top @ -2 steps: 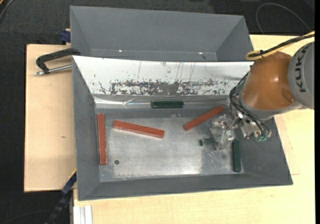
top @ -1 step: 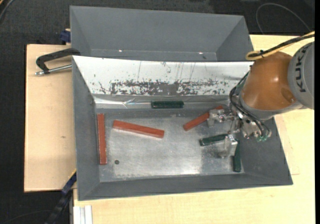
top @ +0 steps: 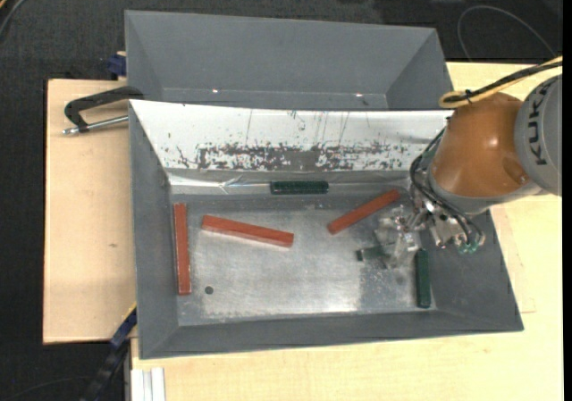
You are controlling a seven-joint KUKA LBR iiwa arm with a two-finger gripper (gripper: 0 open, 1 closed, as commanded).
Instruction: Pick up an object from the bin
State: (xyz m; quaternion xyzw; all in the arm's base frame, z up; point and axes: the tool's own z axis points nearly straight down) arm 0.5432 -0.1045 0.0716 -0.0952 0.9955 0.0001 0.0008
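My gripper is low in the right part of the bin, under the arm's orange cover. Just up and left of it a red bar lies tilted, its right end close to the gripper. A dark green bar lies lengthwise on the floor just right of and below the gripper. A small dark piece sits at the gripper's left side, and I cannot tell whether it touches it.
A second red bar lies mid-floor, a third stands along the left wall. Another dark green bar rests against the back wall. A tiny dark speck sits near the front left.
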